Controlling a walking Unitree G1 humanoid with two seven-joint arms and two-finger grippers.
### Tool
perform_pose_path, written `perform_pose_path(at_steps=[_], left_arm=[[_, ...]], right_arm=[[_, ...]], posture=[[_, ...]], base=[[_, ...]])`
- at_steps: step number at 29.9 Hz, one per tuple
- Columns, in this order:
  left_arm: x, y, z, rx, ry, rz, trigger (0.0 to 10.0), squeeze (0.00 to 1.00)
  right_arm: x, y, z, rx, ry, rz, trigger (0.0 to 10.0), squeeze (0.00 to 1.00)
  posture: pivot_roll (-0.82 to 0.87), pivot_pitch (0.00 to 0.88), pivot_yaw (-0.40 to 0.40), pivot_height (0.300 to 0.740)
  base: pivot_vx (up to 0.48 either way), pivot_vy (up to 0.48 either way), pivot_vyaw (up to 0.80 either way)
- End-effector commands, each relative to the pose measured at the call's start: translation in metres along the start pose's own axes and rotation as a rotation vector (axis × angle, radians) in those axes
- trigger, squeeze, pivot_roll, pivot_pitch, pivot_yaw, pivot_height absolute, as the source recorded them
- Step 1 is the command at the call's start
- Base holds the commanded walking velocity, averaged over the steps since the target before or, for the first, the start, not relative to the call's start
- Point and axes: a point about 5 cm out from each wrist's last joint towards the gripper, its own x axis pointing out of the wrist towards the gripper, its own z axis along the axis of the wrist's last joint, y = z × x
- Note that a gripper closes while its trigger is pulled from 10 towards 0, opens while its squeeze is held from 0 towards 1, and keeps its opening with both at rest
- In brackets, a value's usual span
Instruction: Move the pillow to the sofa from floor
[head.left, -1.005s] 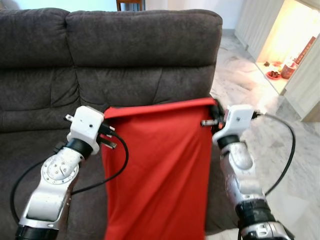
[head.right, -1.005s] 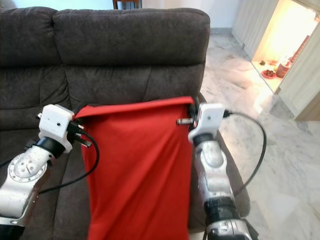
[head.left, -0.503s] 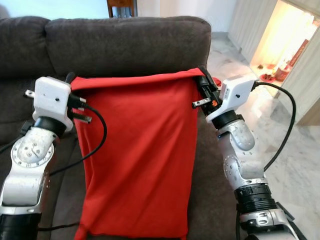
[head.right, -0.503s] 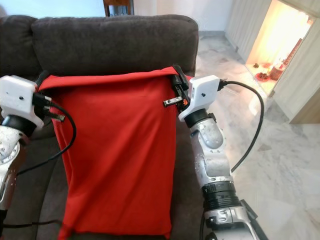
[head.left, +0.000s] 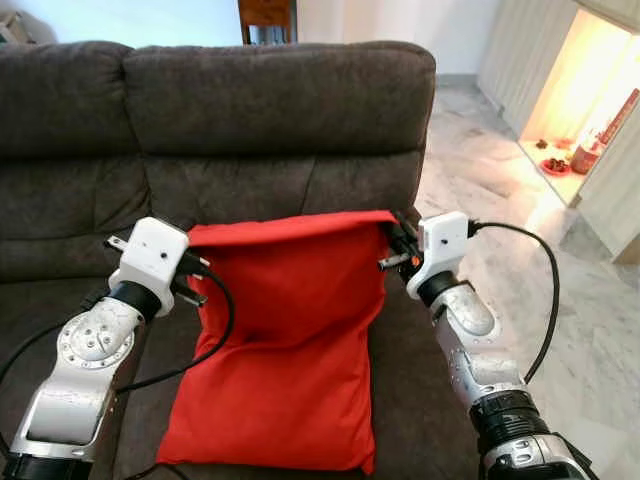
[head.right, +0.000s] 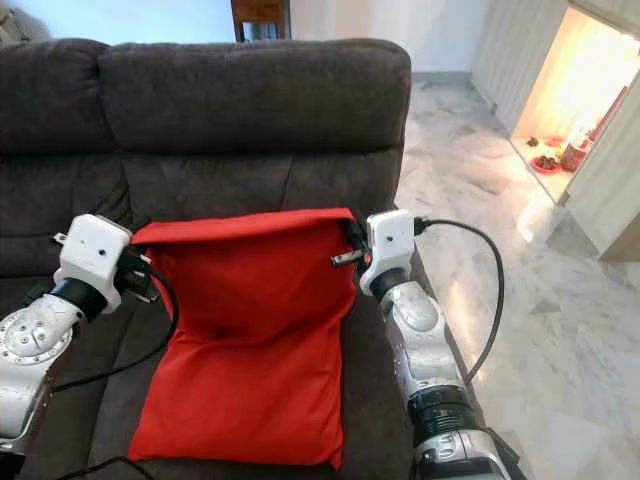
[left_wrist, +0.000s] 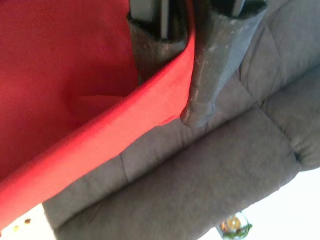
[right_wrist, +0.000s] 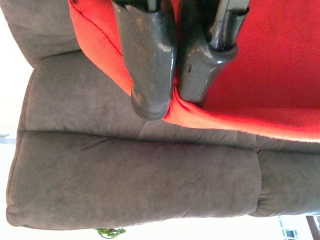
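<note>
Red pillow (head.left: 290, 340) is lying on the dark sofa (head.left: 280, 110) seat near its right edge, top held up clear of the backrest. I am seeing my left gripper (left_wrist: 177, 75) and right gripper (right_wrist: 172, 75) each pinching a top corner of it.

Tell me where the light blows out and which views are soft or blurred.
Left eye view: the lit alcove at the right glares, and the marble floor shines; red pillow and sofa are sharp. Right wrist view: the near fingers of the right tool are soft, with white background beyond the sofa. Left wrist view: similar softness.
</note>
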Motion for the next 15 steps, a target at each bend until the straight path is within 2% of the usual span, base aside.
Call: perform_pose_path(at_steps=[1, 2, 3, 4, 5, 12, 13, 14, 15], left_arm=[[-0.002, 0.003, -0.003, 0.014, 0.006, 0.028, 10.0, 1.00], [-0.003, 0.003, -0.003, 0.009, 0.007, 0.030, 10.0, 1.00], [-0.003, 0.003, -0.003, 0.011, 0.007, 0.028, 10.0, 1.00], [-0.003, 0.003, -0.004, 0.017, 0.008, 0.028, 10.0, 1.00], [-0.003, 0.002, -0.004, 0.017, 0.008, 0.028, 10.0, 1.00], [-0.003, 0.000, -0.007, 0.011, 0.012, 0.031, 10.0, 1.00], [-0.004, -0.001, -0.008, 0.008, 0.018, 0.030, 10.0, 1.00], [-0.005, -0.005, -0.015, -0.017, 0.043, 0.030, 10.0, 1.00], [-0.005, -0.005, -0.015, -0.017, 0.043, 0.030, 10.0, 1.00]], right_arm=[[-0.002, -0.002, -0.004, 0.011, 0.010, -0.016, 10.0, 0.00], [-0.002, -0.002, -0.004, 0.017, 0.010, -0.016, 10.0, 0.00], [-0.002, -0.003, -0.005, 0.017, 0.010, -0.020, 10.0, 0.29], [-0.002, -0.003, -0.005, 0.018, 0.010, -0.023, 10.0, 0.91], [-0.002, -0.003, -0.005, 0.016, 0.011, -0.023, 10.0, 0.92], [-0.002, -0.001, -0.008, 0.012, 0.013, -0.023, 10.0, 0.91], [-0.003, -0.002, -0.010, 0.011, 0.024, -0.035, 10.0, 0.65], [-0.006, -0.006, -0.018, 0.016, 0.055, -0.073, 10.0, 0.00], [-0.006, -0.006, -0.018, 0.016, 0.055, -0.073, 10.0, 0.00]], posture=[[0.16, 0.101, 0.023, 0.740], [0.16, 0.101, 0.023, 0.740], [0.16, 0.101, 0.023, 0.740], [0.16, 0.101, 0.023, 0.740], [0.16, 0.101, 0.023, 0.740], [0.16, 0.104, 0.021, 0.740], [0.16, 0.103, 0.019, 0.740], [0.17, 0.101, 0.018, 0.740], [0.17, 0.101, 0.018, 0.740]], base=[[0.000, 0.000, 0.00], [0.000, 0.000, 0.00], [0.000, 0.000, 0.00], [0.000, 0.000, 0.00], [0.000, 0.000, 0.00], [0.000, 0.000, 0.00], [0.000, 0.000, 0.00], [0.000, 0.000, 0.00], [0.000, 0.000, 0.00]])
